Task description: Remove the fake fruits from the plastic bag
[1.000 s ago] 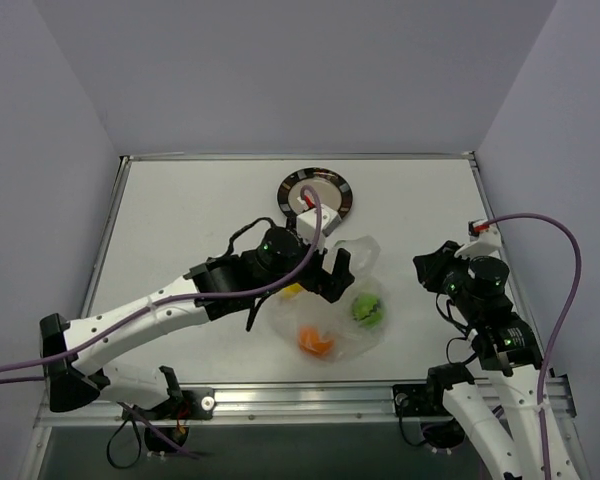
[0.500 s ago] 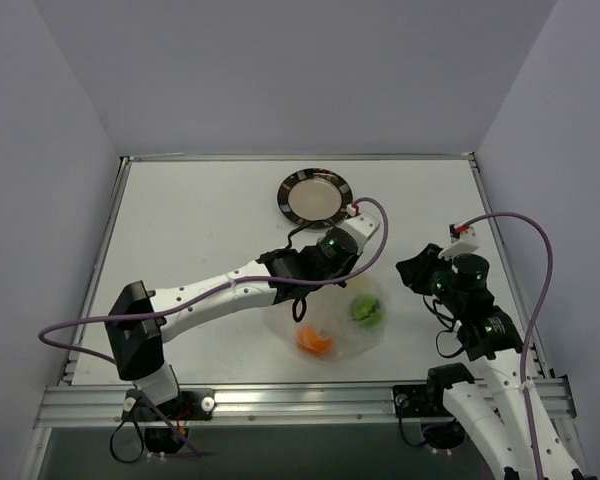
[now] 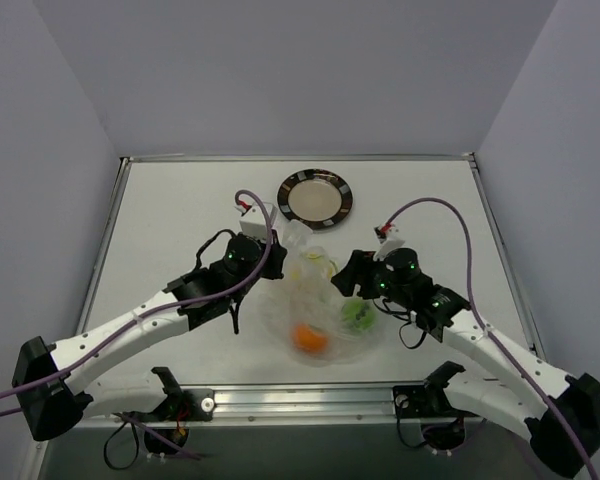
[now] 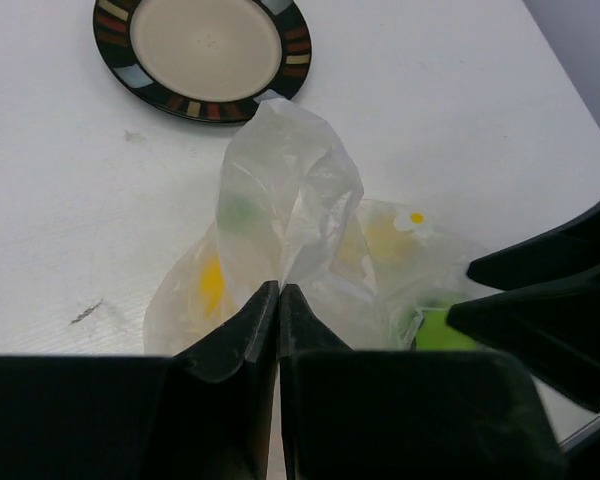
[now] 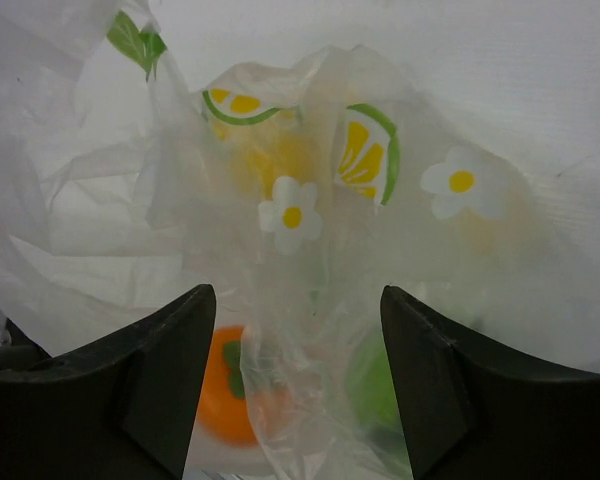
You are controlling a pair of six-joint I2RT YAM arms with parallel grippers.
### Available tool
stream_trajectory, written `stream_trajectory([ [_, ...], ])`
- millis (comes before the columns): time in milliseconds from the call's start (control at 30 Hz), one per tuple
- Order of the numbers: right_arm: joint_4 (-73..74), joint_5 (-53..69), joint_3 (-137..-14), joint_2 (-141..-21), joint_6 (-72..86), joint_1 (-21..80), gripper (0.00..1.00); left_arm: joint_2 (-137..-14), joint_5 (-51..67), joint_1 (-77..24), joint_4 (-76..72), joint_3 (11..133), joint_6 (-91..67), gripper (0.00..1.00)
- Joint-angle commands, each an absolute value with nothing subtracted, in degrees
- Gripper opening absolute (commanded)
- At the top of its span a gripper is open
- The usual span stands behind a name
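Our left gripper (image 4: pixel 278 292) was pinched shut on a raised fold of the plastic bag (image 4: pixel 290 190). Our right gripper (image 5: pixel 298 300) stood open, just before the bag's other side. The orange fruit (image 3: pixel 310 338), green fruit (image 3: pixel 358 313) and yellow fruit (image 3: pixel 318 266) all lay inside on the surface (image 3: pixel 180 210). We judged nothing was out yet.

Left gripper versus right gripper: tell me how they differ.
The left gripper is shut; the right gripper stands open. The left gripper pinches a fold of the plastic bag; the right gripper grips nothing, film merely between its jaws. Both sit at the bag, on opposite sides.
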State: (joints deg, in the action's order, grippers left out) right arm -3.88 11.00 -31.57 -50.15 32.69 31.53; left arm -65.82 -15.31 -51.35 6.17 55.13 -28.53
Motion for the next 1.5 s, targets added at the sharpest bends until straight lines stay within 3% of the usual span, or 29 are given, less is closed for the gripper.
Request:
stream_trajectory([
  [0, -8.79, 0.28, -36.46, -56.67, 30.24, 39.27, 0.63, -62.85, -15.03, -51.15, 1.85, 52.05, -33.04, 0.02],
  [100, -6.07, -8.49, -39.20, -61.08, 29.45, 42.80, 0.59, -60.12, -17.13, -51.06, 2.81, 48.62, -35.06, 0.02],
  [200, -5.80, -9.49, -39.03, -62.31, 28.74, 45.86, 0.56, -57.75, -18.54, -51.06, 4.21, 46.24, -36.12, 0.02],
  [400, -5.89, -10.81, -41.48, -66.35, 27.42, 55.01, 0.63, -54.06, -20.39, -51.06, 4.04, 40.43, -38.58, 0.02],
  [600, -5.98, -11.77, -44.38, -69.78, 27.07, 58.80, 0.47, -51.07, -21.71, -51.15, 4.13, 36.05, -39.55, 0.02],
  [700, -6.68, -13.97, -44.73, -72.50, 27.33, 58.97, 0.52, -49.57, -21.88, -51.15, 2.73, 32.97, -40.34, 0.02],
  [767, -7.03, -15.46, -45.00, -75.58, 27.68, 58.97, 0.66, -48.43, -21.71, -51.15, 2.46, 31.73, -40.69, 0.02],
  [833, -8.69, -15.38, -46.05, -78.82, 27.69, 58.97, 0.73, -47.55, -21.45, -51.15, 2.46, 30.24, -40.78, 0.02],
  [1033, -13.88, -13.27, -49.13, -83.75, 27.51, 59.15, 0.73, -46.67, -20.74, -51.15, 1.49, 27.43, -41.22, 0.02],
  [1067, -14.06, -14.14, -49.30, -83.93, 27.42, 59.15, 0.70, -46.67, -20.66, -51.15, 1.32, 27.07, -41.39, 0.02],
  [1100, -13.98, -16.41, -49.57, -84.02, 27.33, 59.06, 0.44, -46.58, -20.65, -51.15, 1.14, 26.72, -41.92, 0.02],
  [1133, -13.89, -17.22, -49.74, -83.76, 27.07, 59.06, 0.27, -46.41, -20.48, -51.15, 1.23, 26.11, -42.36, 0.02],
  [1200, -13.19, -18.62, -49.75, -81.58, 26.63, 58.54, 0.01, -45.97, -20.04, -51.15, 1.32, 25.67, -43.15, 0.02],
  [1467, -2.91, -22.15, -46.32, -64.18, 25.66, 52.04, 0.00, -43.68, -23.29, -51.06, 2.73, 25.58, -43.42, 0.02],
])
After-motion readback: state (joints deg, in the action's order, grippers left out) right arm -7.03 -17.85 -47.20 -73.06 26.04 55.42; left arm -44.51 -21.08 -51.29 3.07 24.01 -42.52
